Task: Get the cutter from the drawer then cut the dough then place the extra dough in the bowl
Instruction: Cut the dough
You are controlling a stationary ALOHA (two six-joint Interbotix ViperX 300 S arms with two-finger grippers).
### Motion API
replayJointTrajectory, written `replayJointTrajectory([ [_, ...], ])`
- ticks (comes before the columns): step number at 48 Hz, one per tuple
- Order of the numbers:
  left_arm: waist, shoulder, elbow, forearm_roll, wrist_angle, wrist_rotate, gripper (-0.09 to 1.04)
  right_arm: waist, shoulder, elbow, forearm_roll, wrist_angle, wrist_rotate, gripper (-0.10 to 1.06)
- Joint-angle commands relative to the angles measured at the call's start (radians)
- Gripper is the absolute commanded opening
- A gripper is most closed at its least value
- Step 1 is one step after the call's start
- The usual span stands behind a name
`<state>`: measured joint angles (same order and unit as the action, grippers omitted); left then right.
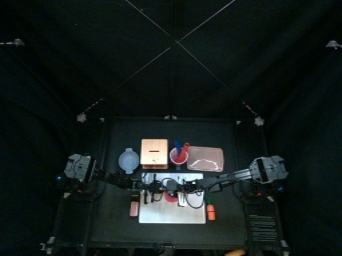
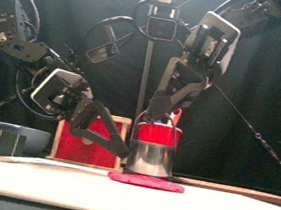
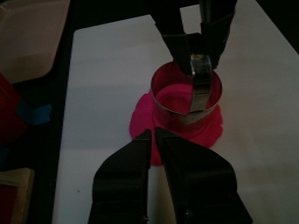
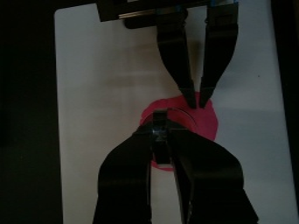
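Resting on flat pink dough (image 2: pixel 146 182), round metal cutter (image 2: pixel 155 161)

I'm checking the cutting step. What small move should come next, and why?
Probably the right end effector should press the cutter straight down a little. It grips the wire handle, the cutter stands upright on the pink dough on the white board, and the left end effector sits at the dough's rim, seemingly to steady it.
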<state>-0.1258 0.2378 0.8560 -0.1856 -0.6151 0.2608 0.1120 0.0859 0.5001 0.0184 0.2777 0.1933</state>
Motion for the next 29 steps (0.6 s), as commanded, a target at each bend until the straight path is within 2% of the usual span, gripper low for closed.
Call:
replayJointTrajectory([
  [1, 0.003, -0.028, -0.006, 0.002, -0.005, 0.002, 0.56, -0.003, -0.017, -0.032, -0.003, -0.008, -0.002, 0.42],
  [29, 0.002, -0.028, 0.012, -0.003, -0.006, 0.000, 0.56, -0.005, -0.011, -0.023, -0.003, -0.002, 0.000, 0.42],
])
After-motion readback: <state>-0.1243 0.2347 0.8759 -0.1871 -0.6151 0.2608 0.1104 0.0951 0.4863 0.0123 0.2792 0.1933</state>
